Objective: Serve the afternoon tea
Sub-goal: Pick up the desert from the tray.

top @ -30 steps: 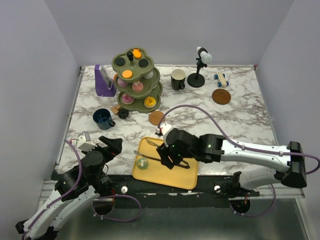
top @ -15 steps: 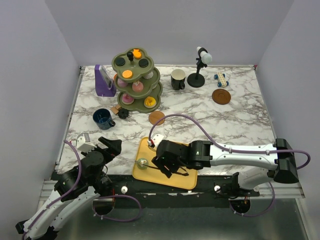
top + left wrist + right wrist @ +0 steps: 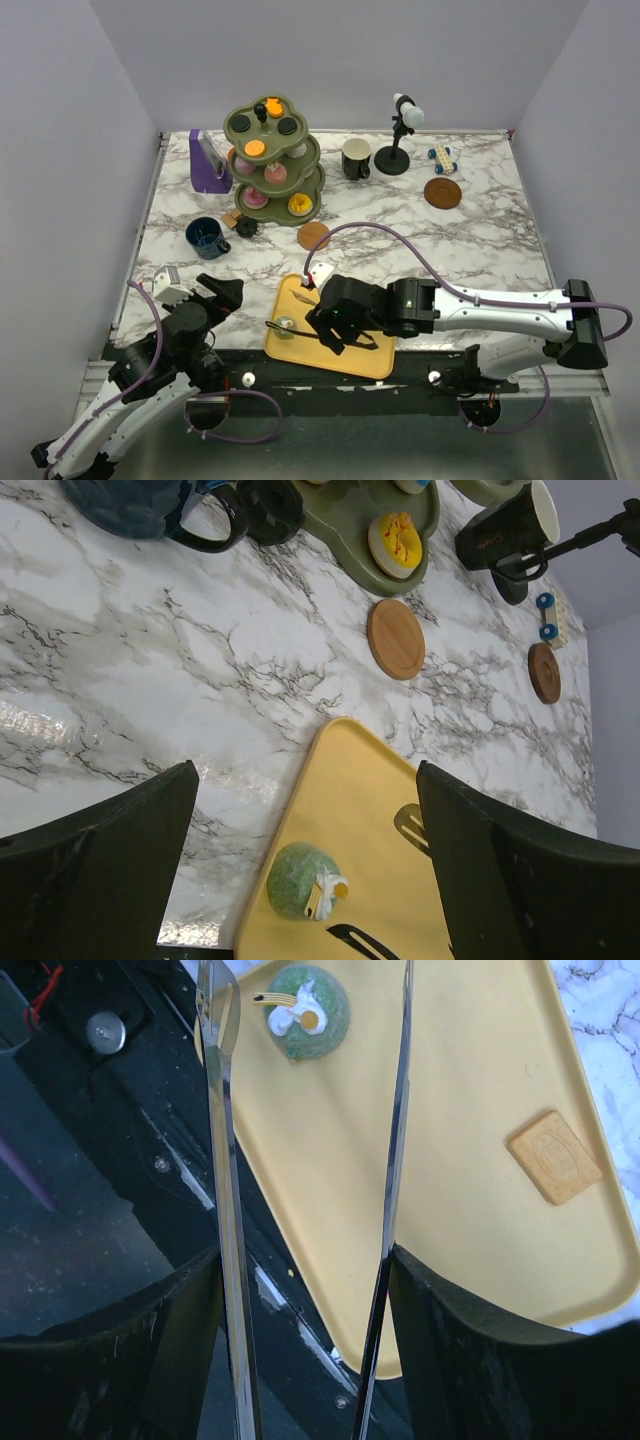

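My right gripper (image 3: 305, 1260) is part open and holds a pair of metal tongs (image 3: 228, 1160). Their two thin arms lie against the inner sides of my fingers and run forward from them. The arms stand apart and are not pressed together. Between their far ends, straight ahead of this gripper, sits the green cupcake (image 3: 307, 1000) with white and yellow topping, on the yellow tray (image 3: 470, 1090). I cannot tell if the tongs touch it. A square biscuit (image 3: 555, 1157) lies on the same tray, to the right of this gripper and well apart from the cupcake.

My left gripper (image 3: 305, 780) is spread wide and holds nothing. It hangs over the marble table (image 3: 150, 680). Between its fingers I see the near corner of the tray with the cupcake. Farther ahead lies a round brown coaster (image 3: 396, 638), and beyond that is the olive-green stand (image 3: 345, 530). The dark-blue mug (image 3: 130, 500) is far ahead to the left. The black mug (image 3: 500, 535) is far ahead to the right, with a second coaster (image 3: 545, 672) near it.
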Controlling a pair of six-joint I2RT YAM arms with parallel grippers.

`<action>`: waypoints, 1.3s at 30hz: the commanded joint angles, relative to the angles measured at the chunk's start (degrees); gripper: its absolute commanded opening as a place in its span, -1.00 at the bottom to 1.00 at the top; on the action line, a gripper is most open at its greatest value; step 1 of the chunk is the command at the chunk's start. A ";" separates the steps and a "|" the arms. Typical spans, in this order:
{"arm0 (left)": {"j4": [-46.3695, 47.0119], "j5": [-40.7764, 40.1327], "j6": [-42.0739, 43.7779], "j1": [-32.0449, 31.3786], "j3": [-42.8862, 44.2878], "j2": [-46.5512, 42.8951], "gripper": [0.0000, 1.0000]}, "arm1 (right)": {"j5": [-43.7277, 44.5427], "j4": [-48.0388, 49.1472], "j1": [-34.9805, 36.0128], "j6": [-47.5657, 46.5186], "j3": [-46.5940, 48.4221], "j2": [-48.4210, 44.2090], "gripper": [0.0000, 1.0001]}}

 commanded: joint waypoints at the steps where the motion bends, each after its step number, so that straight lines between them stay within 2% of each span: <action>1: -0.55 -1.08 -0.42 -0.31 1.08 -0.62 0.97 | -3.85 0.97 0.50 1.16 1.39 -1.48 0.43; 29: 0.06 0.13 -0.68 -0.31 0.17 -0.62 0.97 | -5.87 4.73 0.38 2.07 -4.05 6.04 0.38; 39: -0.11 0.14 -0.68 -0.31 0.26 -0.62 0.97 | -5.34 4.99 0.35 2.14 -4.06 6.83 0.24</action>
